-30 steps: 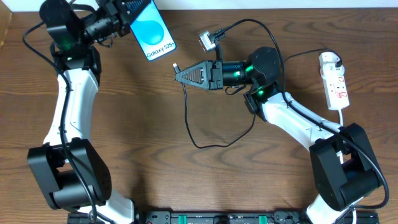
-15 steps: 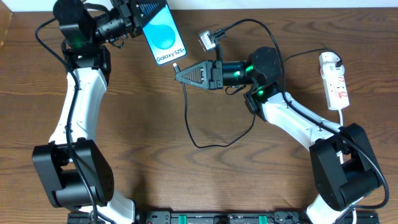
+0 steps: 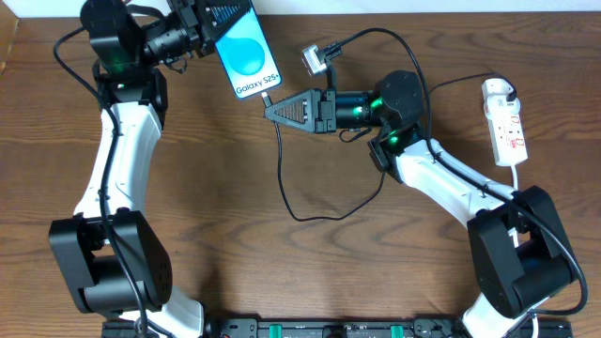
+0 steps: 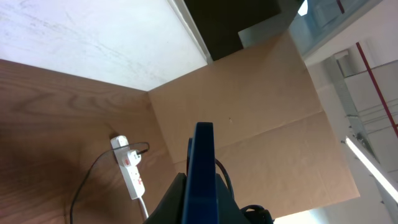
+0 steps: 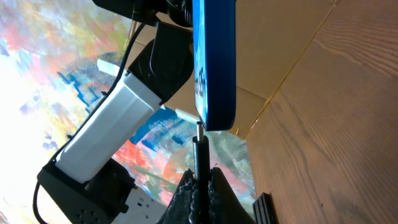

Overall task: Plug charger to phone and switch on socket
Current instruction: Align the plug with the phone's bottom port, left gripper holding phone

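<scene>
The phone [image 3: 247, 53] has a bright blue screen with a white "Galaxy" strip. My left gripper [image 3: 208, 19] is shut on its top end and holds it above the table at the back; in the left wrist view it shows edge-on [image 4: 201, 168] between the fingers [image 4: 200, 198]. My right gripper [image 3: 272, 111] is shut on the charger's plug [image 5: 199, 149], whose tip touches the phone's bottom edge [image 5: 214, 68]. The thin black charger cable [image 3: 310, 211] loops over the table. The white socket strip [image 3: 505, 122] lies at the far right and also shows in the left wrist view [image 4: 129, 173].
A small silver camera with a thicker black cable is mounted on my right gripper. A brown cardboard wall [image 4: 249, 106] stands past the table's edge. Both arm bases stand at the front corners.
From one second ago the left arm brought the phone to the right and forward, down to the plug tip. Since half a second ago nothing has visibly moved.
</scene>
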Controlling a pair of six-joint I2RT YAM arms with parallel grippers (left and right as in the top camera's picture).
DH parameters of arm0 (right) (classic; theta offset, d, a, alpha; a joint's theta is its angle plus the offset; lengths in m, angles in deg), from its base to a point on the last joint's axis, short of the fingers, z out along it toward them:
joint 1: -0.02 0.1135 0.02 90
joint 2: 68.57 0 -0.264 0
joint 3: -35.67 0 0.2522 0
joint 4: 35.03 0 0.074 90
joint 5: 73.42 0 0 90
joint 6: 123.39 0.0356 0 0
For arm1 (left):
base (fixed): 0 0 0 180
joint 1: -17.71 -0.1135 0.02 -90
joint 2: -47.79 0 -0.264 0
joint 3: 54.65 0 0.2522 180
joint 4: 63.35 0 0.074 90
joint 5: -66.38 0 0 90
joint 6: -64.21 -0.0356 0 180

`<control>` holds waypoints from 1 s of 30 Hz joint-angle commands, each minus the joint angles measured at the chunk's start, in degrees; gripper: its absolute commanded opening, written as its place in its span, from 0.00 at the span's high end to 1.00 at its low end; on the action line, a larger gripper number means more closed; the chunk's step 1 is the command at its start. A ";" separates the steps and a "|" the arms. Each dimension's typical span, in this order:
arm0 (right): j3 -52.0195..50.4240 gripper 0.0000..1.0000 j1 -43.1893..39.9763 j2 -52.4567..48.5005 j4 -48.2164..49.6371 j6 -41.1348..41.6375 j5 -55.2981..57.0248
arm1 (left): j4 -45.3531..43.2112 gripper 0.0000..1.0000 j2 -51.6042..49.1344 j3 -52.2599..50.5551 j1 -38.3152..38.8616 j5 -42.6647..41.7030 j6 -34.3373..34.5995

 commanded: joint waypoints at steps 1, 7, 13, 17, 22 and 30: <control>0.44 0.99 -0.35 1.03 0.39 -0.46 1.09 | -0.59 0.93 0.33 0.79 0.15 0.28 0.28; 0.44 0.99 -0.35 1.03 0.39 -0.48 1.09 | -0.42 0.93 0.33 0.79 0.22 0.96 1.01; 0.44 0.99 -0.35 1.03 0.39 -0.44 1.51 | -0.44 0.92 0.33 0.79 1.66 0.96 0.13; 0.44 0.99 -0.35 1.03 0.37 -0.44 1.49 | -0.44 0.93 0.33 0.79 1.68 0.96 0.15; 0.44 0.99 -0.35 1.03 0.37 -0.44 1.51 | -0.44 0.93 0.33 0.79 1.68 0.90 0.15; 0.44 0.99 -0.42 1.03 0.37 -0.52 1.51 | -0.44 0.93 0.33 0.79 1.68 0.09 0.15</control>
